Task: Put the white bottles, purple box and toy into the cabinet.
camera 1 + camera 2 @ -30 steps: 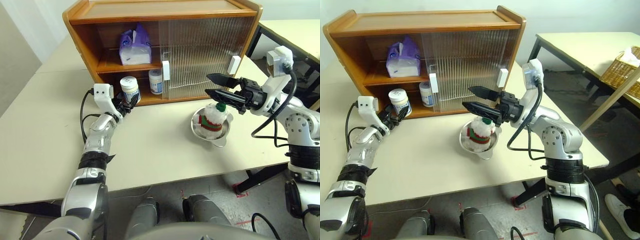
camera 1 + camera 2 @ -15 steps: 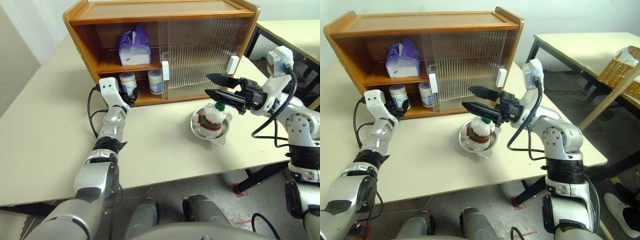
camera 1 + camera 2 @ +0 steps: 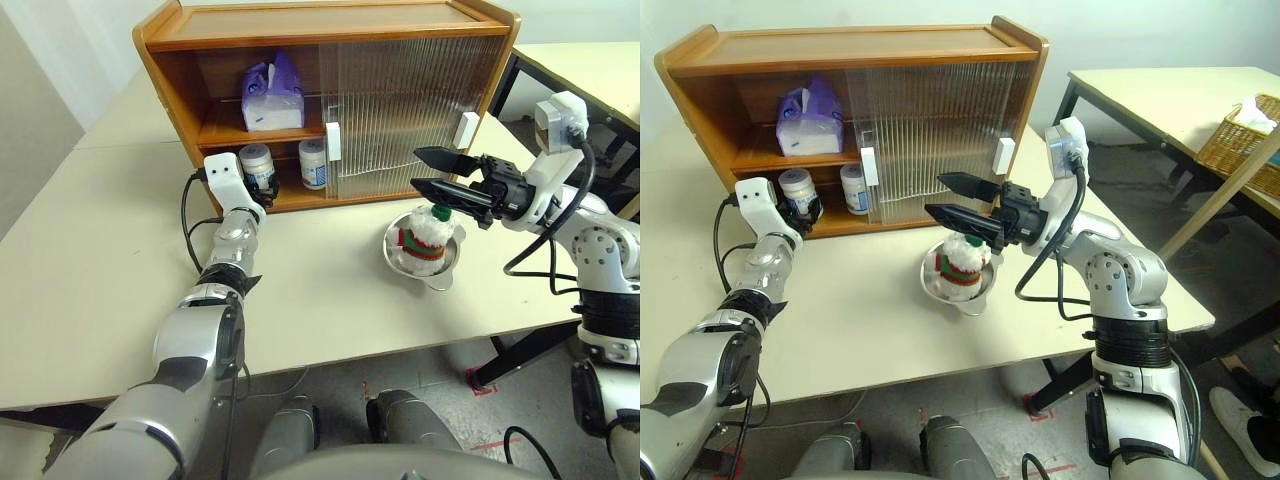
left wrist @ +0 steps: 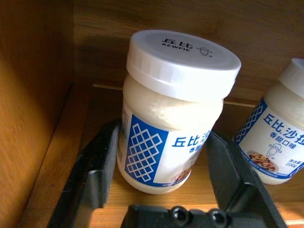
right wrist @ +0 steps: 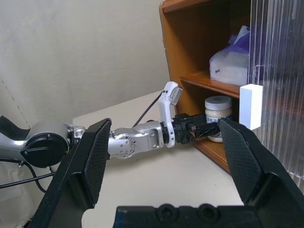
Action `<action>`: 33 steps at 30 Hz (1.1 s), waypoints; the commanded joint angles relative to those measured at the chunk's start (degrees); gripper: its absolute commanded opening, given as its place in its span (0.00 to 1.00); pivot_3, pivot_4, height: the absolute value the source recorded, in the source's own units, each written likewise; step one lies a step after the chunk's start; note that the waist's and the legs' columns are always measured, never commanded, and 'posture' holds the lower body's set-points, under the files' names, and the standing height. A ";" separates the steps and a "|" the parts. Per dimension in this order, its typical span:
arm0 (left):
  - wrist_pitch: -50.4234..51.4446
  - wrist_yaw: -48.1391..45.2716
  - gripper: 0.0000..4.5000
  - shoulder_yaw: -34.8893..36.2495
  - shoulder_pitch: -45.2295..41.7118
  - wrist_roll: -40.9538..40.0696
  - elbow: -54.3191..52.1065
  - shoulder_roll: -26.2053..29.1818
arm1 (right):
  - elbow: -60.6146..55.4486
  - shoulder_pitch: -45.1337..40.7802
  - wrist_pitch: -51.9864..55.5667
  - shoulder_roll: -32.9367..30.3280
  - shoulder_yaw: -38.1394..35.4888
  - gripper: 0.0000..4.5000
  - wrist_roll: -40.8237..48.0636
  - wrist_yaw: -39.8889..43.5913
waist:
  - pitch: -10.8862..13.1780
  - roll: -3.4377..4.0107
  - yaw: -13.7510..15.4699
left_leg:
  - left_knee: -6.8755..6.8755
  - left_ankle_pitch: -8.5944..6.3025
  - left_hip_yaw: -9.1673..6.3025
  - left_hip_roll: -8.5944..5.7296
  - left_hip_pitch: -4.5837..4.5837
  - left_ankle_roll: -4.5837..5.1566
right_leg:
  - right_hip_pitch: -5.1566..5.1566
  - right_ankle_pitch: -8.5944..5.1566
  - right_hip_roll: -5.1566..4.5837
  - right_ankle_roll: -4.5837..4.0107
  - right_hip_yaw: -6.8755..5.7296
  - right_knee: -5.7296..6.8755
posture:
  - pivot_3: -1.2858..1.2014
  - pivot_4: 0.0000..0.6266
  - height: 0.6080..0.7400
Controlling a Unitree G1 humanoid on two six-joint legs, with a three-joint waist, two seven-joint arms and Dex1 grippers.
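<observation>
— Left wrist view first: what do we have there?
— Our left claw (image 4: 168, 164) reaches into the cabinet (image 3: 330, 25), its fingers (image 4: 92, 164) spread either side of one white bottle (image 4: 173, 111) standing on the bottom board, a sliver of gap showing. The second white bottle (image 3: 312, 162) stands just right of it.
— And above?
— We see the purple box (image 3: 271, 96) on the inner shelf.
— Further right?
— The toy (image 3: 425, 236) sits in a steel bowl (image 3: 447, 270) on the worktop (image 3: 90, 260). Our right claw (image 3: 432, 171) hovers just above it, wide open, holding nothing.
</observation>
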 commanded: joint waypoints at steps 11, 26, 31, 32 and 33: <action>-1.81 -7.85 1.00 -0.90 8.31 -0.69 -10.51 -2.37 | 1.03 -1.36 -0.09 0.25 0.72 1.00 -0.25 0.60 | 0.00 0.00 0.17 | -0.05 -0.07 0.10 -0.05 -0.01 -0.11 | -0.01 -0.13 0.00 0.01 -0.02 -0.02 | 0.48 0.05 1.00; 16.61 -19.37 1.00 -8.69 26.79 -4.02 -51.17 -2.69 | 3.96 -2.89 -1.59 1.42 1.60 1.00 -1.50 2.11 | 0.00 0.00 1.46 | -0.05 -0.18 0.35 -0.05 0.01 -0.30 | -0.01 -0.22 0.02 -0.12 -0.06 0.01 | 0.49 0.04 1.00; 22.87 -22.18 0.95 -13.08 26.00 -5.89 -59.25 -4.96 | 3.39 -1.91 -1.69 1.19 1.22 1.00 -1.51 2.12 | -0.01 0.00 2.22 | -0.05 -0.24 -0.09 0.05 0.00 -0.40 | -0.04 -0.24 -0.09 -0.25 0.14 0.01 | 0.49 0.04 1.00; 23.62 -22.50 0.90 -13.83 25.59 -6.05 -59.96 -5.47 | 3.17 -1.71 -1.64 1.11 1.08 1.00 -1.46 2.02 | -0.01 0.00 2.23 | -0.05 -0.26 -0.10 0.06 0.00 -0.43 | -0.04 -0.25 -0.10 -0.26 0.19 0.01 | 0.48 0.03 1.00; 24.19 -22.69 0.86 -14.25 25.36 -6.13 -60.49 -5.81 | 3.03 -1.58 -1.60 1.07 1.00 1.00 -1.41 1.95 | -0.01 0.00 2.21 | -0.05 -0.28 -0.12 0.12 0.00 -0.44 | -0.04 -0.25 -0.11 -0.27 0.24 0.01 | 0.48 0.03 1.00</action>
